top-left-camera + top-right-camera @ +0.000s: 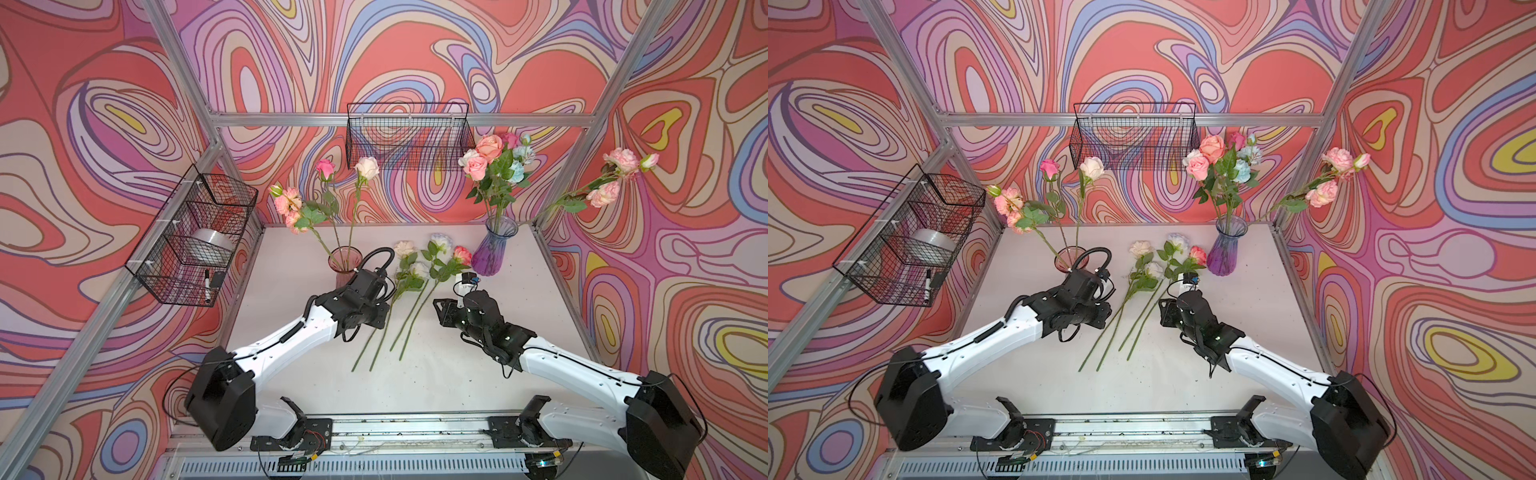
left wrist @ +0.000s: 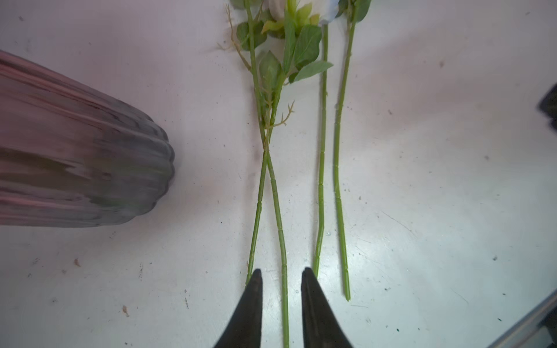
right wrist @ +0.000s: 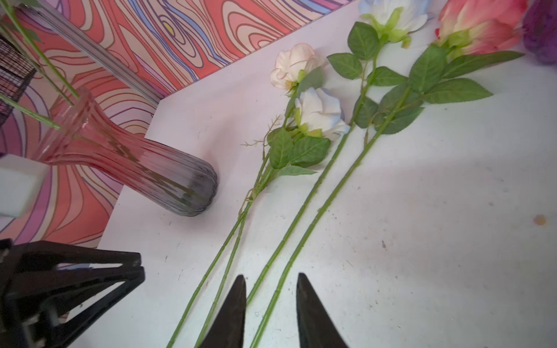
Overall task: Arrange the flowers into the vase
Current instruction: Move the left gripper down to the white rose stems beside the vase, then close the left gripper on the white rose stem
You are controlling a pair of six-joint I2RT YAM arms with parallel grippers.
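Four flowers (image 1: 419,270) lie on the table (image 1: 457,374)! My left hand (image 2: 281,271) hovers above the table, my right hand (image 3: 270,275) too, blooms well ahead of both, each hand spread a little, gripping nothing.

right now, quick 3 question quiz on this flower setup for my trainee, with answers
1. Multiple choice: how many loose flowers lie on the table between the arms? A two, B four, C seven.
2. True or false: the pink vase and the purple vase both hold stems.
3. Short answer: in the left wrist view, what lies between the open jaws of the left gripper?
Key: 1 B. 2 true. 3 a green stem.
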